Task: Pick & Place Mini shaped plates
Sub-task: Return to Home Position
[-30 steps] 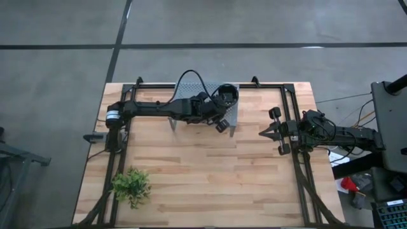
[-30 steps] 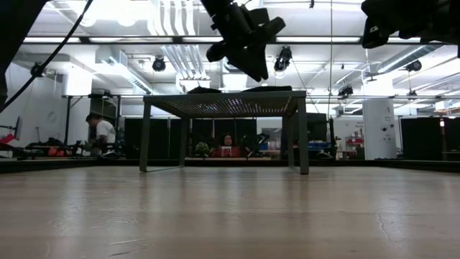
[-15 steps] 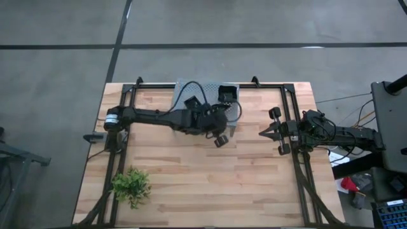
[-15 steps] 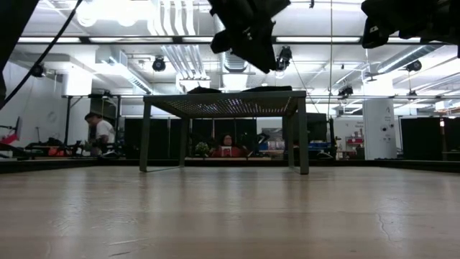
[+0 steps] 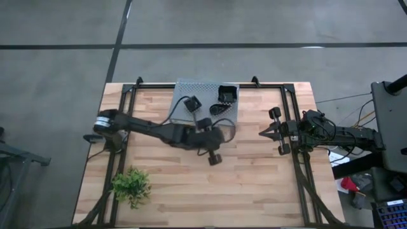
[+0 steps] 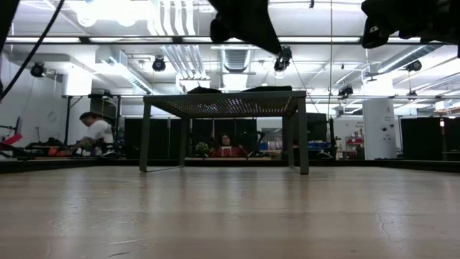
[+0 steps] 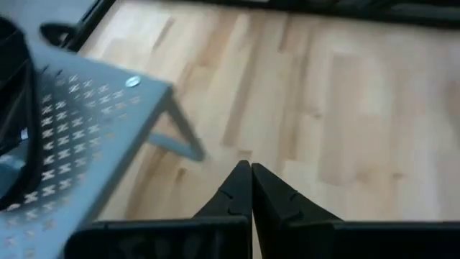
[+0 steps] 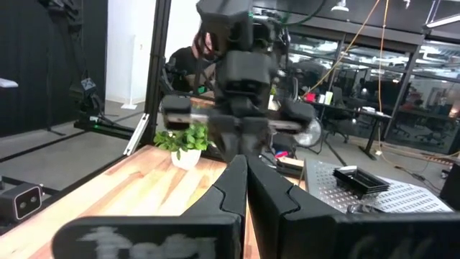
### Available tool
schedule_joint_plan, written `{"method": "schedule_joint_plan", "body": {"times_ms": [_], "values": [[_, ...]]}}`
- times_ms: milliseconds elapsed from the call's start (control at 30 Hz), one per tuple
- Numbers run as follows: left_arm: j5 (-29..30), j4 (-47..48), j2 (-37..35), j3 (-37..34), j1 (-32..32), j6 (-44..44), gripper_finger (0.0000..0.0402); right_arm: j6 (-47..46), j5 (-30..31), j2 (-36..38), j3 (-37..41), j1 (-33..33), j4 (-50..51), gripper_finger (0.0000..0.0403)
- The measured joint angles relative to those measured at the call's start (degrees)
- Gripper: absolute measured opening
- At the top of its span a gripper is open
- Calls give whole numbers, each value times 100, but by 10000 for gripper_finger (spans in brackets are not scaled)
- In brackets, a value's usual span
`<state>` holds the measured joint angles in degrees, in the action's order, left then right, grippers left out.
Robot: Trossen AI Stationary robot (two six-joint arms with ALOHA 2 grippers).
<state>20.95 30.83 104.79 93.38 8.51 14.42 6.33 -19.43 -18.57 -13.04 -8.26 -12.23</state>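
Plates [image 5: 227,94] lie stacked on the grey rack [image 5: 205,88] at the back edge of the table [image 5: 254,184].
From my console I see the left gripper [image 5: 214,158] hanging over bare wood in front of the rack, apart from the plates, its fingers [image 7: 233,194] pressed together on nothing. The right gripper [image 5: 264,133] waits at the table's right side, likewise closed and empty.

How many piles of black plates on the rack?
3 on the rack: square pile far right corner, teardrop pile nearer, second square pile to their left. Stacked plates may hide others.
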Motion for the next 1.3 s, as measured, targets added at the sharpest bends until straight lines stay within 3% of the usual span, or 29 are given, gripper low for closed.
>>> {"method": "schedule_joint_plan", "body": {"times_ms": [200, 433, 733, 900, 1033, 1167, 1300], "values": [[-174, -1477, -1011, -1560, 191, -181, 1, 3, -1, 0, 0, 1, 0, 8], [-1710, -3729, -2695, -4021, 226, -844, 2, -4, 0, 0, 0, 0, 0, 8], [-1465, -5197, -4679, -6312, 241, -213, 1, 18, -1, 0, 0, -1, 0, 8], [-1374, -5517, -5402, -7222, 247, -328, 0, 302, -1, 0, 0, -1, 0, 8], [-1355, -5722, -5804, -7644, 247, -376, 0, -735, -5, 10, -1, -5, 30, 8], [-1361, -5862, -6191, -7973, 247, -459, 0, -884, -70, 16, 140, 10, 329, 8], [-1402, -6144, -6693, -8298, 247, -605, 0, -1070, -82, 107, 575, 12, -15, 8]]}}
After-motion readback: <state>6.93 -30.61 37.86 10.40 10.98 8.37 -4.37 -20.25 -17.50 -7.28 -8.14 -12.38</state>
